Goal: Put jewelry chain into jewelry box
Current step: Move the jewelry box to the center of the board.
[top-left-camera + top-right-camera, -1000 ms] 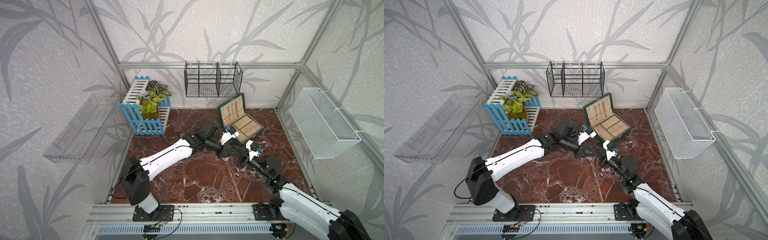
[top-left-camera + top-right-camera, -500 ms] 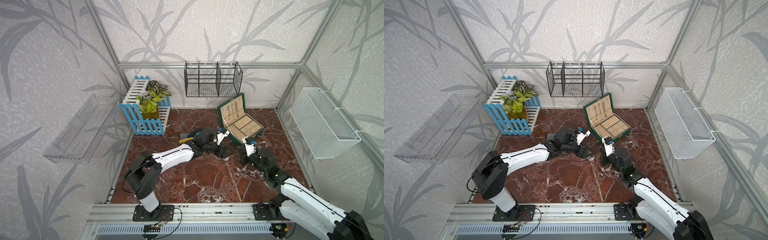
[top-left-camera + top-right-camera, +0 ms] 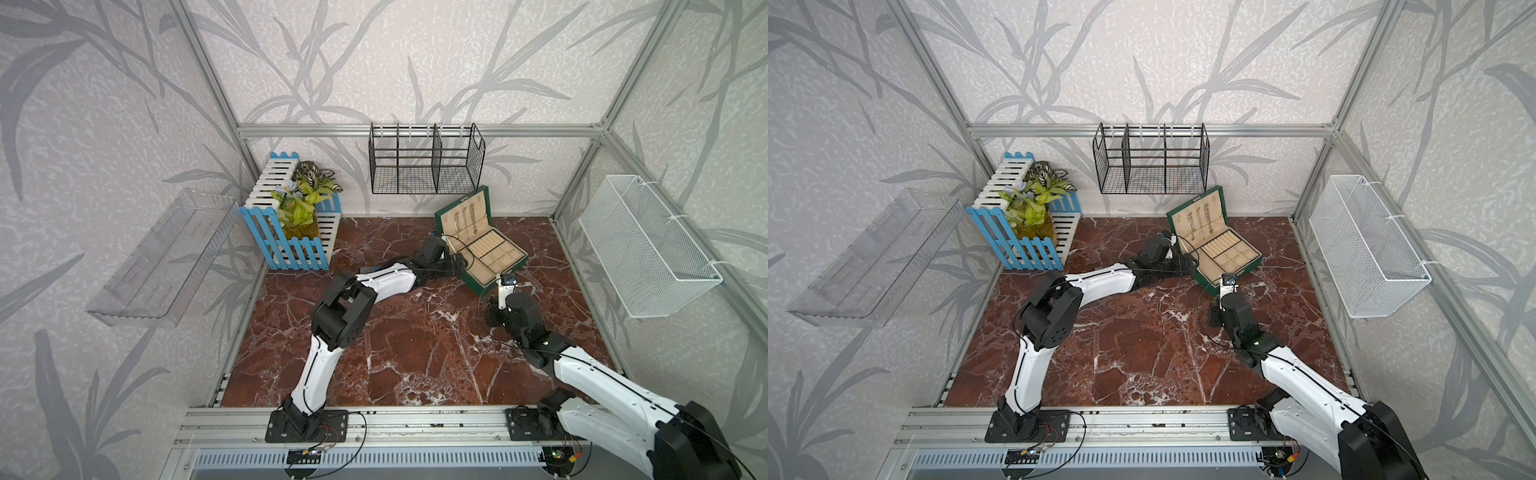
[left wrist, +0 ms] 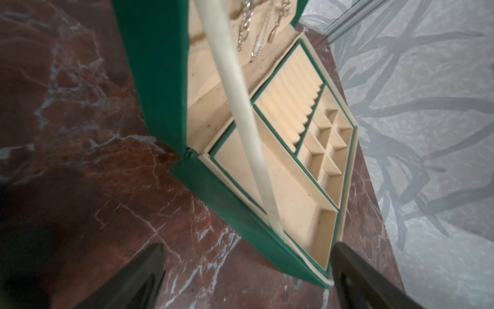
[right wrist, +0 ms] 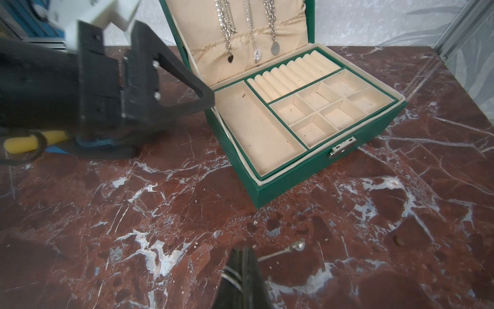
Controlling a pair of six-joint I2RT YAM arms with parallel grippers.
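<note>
Silver thin jewelry chain point(image 5: 298, 245) is pinched in the tightly closed black right gripper point(image 5: 242, 256), low over the red-brown marble table point(image 5: 133, 214). Its short loose end lies flat on the table and points roughly toward the dark green jewelry box with cream lining point(image 5: 294, 179), near the lock side. Most of the chain is hidden by the fingers. The box sits slanted, lid standing up. The black left gripper point(image 4: 248, 247) is beside the box's side wall, spread wide, holding nothing.
</note>
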